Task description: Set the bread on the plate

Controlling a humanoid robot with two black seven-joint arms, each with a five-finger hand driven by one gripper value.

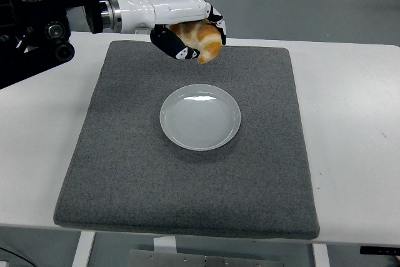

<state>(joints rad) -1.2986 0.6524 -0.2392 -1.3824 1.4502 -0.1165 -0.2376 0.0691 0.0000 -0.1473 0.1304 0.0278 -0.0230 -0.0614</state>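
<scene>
Head view of the placing task, part-way through. The left hand [187, 32], white-shelled with black finger segments, reached in from the left edge and was closed around the bread [201, 40], a golden croissant-shaped piece whose lower tip hung free below the curled fingers [178, 48]. The bread was thus already picked up and carried clear of the surface, over the far part of the grey mat [187, 179]. The plate [200, 117], pale and round, lay bare near the middle of the mat, nearer the viewer than the hand and apart from it (how high the hand stood above the mat could not be judged from this single view). The mat itself rested flat on the white worktop [356, 129]. The right arm did not appear in the picture.

Judged from this arrangement, the grasp and lift were complete; what remained was to bring the bread toward the near side until it stood over the plate, lower it, and open the fingers so that it settled inside the rim. Nothing obstructed the way between hand and plate
</scene>
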